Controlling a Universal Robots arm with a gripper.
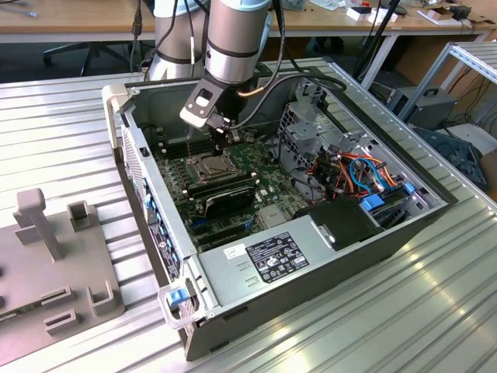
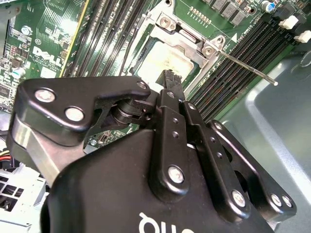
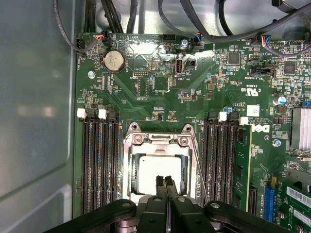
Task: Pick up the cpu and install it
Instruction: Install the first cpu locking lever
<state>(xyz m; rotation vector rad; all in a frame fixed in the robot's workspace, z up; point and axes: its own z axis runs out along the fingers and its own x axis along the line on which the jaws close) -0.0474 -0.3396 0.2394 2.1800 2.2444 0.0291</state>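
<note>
Silver-grey arm (image 1: 237,35), black cable (image 1: 281,31), black linked fingers (image 3: 159,187) — silver screws (image 2: 176,174), white lettering (image 2: 160,225)

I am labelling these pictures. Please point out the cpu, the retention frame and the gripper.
cpu (image 3: 146,170), first wrist view, bare metal top.
retention frame (image 3: 158,140), first wrist view, bar with screws.
gripper (image 3: 165,180), first wrist view, between its shut fingertips.

White sticker (image 1: 272,259) with black print on power supply (image 1: 225,284): too small to make out | white silk-screened logo (image 3: 260,130) and small code lines on motherboard (image 3: 146,58): not transcribed | white lettering (image 2: 160,224) on body of gripper (image 2: 171,81): cut off, unreadable
</note>
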